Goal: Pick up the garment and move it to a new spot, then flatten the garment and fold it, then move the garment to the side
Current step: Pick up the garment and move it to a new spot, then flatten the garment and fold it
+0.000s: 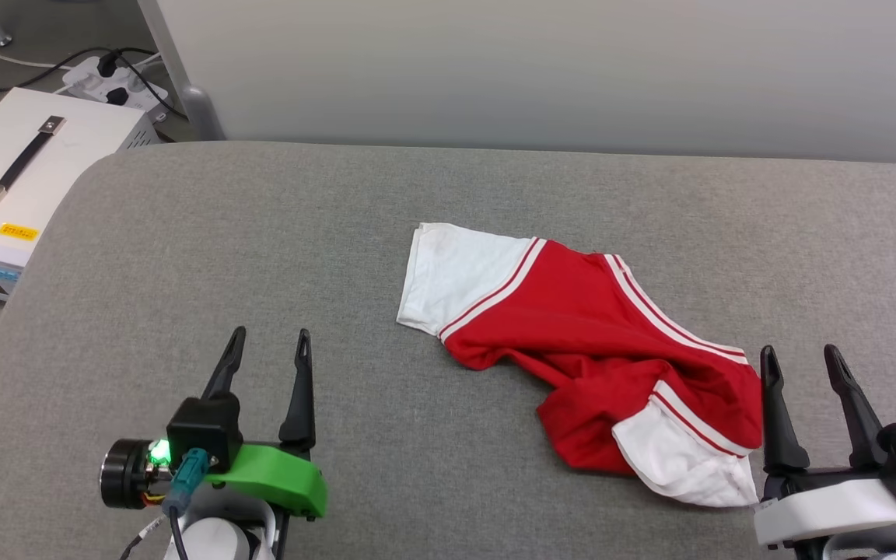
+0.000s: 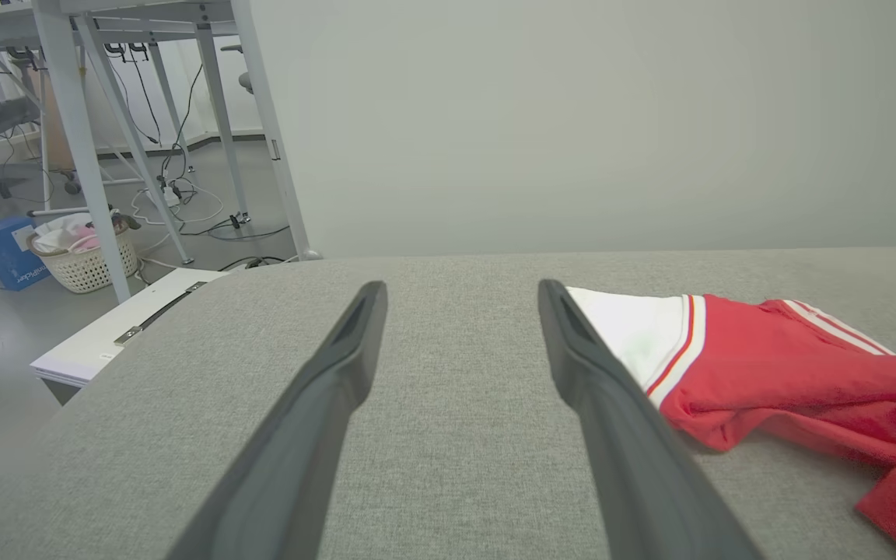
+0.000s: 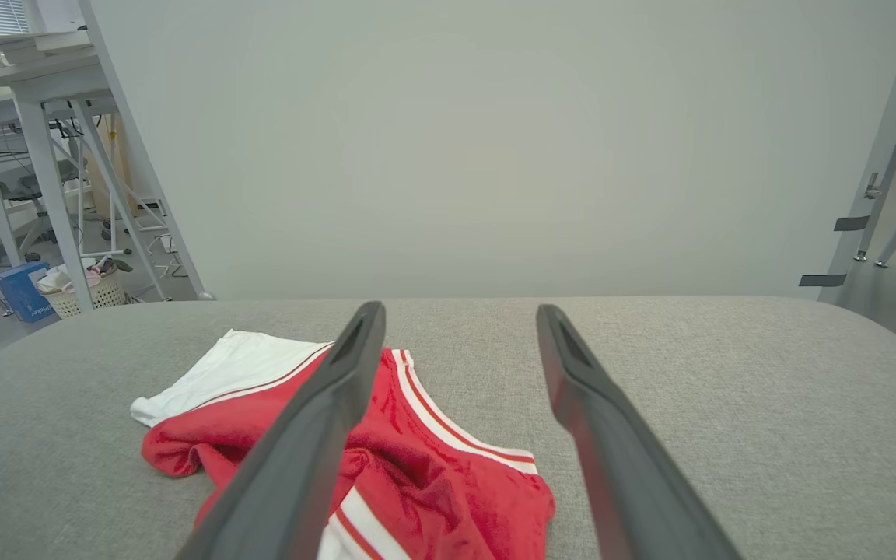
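Red jersey garment with white striped sleeves [image 1: 572,327] is lying crumpled right of centre on the grey fabric surface [image 1: 222,249], its near edge just beside the right end effector [image 1: 798,351]. The left end effector [image 1: 271,333] is hovering well apart over bare cloth. Both are standing with fingers spread, empty.
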`<state>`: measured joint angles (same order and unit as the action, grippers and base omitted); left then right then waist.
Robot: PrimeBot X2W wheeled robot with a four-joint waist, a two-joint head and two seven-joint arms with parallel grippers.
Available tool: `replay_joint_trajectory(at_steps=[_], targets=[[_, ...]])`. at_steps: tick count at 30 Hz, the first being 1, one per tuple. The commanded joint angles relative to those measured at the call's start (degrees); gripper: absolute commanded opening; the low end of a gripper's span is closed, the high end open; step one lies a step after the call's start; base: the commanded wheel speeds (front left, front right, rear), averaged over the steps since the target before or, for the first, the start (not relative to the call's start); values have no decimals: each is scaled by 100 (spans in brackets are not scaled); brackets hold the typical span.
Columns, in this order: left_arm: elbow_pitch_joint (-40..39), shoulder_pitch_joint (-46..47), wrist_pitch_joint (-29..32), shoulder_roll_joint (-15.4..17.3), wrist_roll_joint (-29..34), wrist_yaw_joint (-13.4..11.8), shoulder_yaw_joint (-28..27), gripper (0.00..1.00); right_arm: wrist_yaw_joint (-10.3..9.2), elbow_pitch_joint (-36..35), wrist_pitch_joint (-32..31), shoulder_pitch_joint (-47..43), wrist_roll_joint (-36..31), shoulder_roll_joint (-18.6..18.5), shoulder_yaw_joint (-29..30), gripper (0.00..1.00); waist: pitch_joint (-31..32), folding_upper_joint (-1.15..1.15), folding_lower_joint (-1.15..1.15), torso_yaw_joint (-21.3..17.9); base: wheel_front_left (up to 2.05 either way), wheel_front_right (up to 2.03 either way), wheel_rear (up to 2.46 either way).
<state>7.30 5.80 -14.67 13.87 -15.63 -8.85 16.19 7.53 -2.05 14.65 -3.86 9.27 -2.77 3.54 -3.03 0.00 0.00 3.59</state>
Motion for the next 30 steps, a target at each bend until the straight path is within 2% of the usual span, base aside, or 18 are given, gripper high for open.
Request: replay_joint_trajectory(at_steps=[1, 15, 30], targets=[[41, -133, -32, -77, 92, 66, -73, 100, -4, 47, 35, -103, 14, -10, 2, 100, 31, 0, 0, -13, 0, 0, 0], [321, -561, -32, -603, 611, 579, -788, 100, -4, 384, 35, -365, -65, -10, -10, 100, 135, 0, 0, 48, 0, 0, 0], [474, -454, -32, -832, 905, 951, -1180, 100, -4, 456, 35, -331, -58, -10, -29, 100, 120, 0, 0, 58, 0, 0, 0]])
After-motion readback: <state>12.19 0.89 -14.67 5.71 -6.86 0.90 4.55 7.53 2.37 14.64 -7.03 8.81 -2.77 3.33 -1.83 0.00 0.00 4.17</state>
